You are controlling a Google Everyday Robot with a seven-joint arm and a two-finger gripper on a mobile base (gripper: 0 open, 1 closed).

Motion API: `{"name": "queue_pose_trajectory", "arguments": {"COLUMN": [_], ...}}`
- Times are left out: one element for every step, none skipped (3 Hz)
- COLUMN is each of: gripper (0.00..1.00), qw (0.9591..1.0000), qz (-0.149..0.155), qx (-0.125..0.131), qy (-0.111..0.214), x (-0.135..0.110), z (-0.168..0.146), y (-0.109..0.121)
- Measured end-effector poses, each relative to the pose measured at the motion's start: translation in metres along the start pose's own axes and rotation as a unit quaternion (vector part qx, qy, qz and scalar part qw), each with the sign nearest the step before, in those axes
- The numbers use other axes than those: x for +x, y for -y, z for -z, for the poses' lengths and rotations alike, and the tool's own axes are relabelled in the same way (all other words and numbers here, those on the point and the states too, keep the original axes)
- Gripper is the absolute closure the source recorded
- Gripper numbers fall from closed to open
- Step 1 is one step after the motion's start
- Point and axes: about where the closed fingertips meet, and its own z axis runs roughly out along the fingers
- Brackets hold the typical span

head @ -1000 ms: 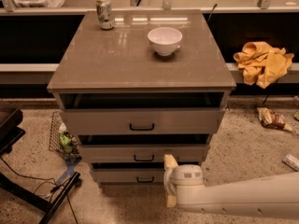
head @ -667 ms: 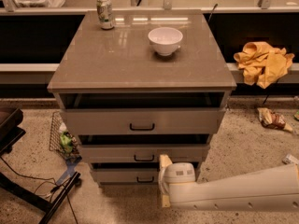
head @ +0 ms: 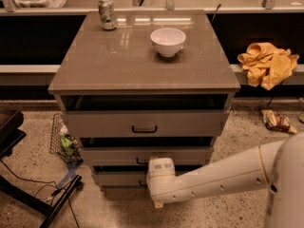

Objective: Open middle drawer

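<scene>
The grey-beige cabinet (head: pixel 142 65) has three drawers, all slightly out. The middle drawer (head: pixel 109 155) is the second one, a flat front with a small black bar handle (head: pixel 140 161) that my arm partly hides. My gripper (head: pixel 153 164) is at the end of the white arm (head: pixel 223 175), which reaches in from the lower right. The gripper sits right in front of the middle drawer's handle, between the middle and bottom drawer fronts. The top drawer (head: pixel 145 122) above it has its handle in full view.
A white bowl (head: pixel 167 41) and a can (head: pixel 107 13) stand on the cabinet top. A yellow cloth (head: pixel 267 63) lies on the ledge at right. A snack bag (head: pixel 276 121) lies on the floor at right. A wire basket (head: pixel 64 141) and black stand legs (head: pixel 33 194) are at left.
My arm has moved left and in toward the cabinet. The gripper has gone from the right part of the lower drawers to the middle drawer's handle.
</scene>
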Motion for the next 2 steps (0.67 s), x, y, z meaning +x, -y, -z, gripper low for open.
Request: {"name": "queue_pose_trajectory", "arguments": {"gripper": [0.0, 0.0], "qw": [0.9997, 0.9993], "qz": [0.017, 0.02], "qx": [-0.013, -0.028], "qy": [-0.011, -0.012], "x": [-0.011, -0.015], "z": [-0.013, -0.028], "y": [0.007, 0.01]}}
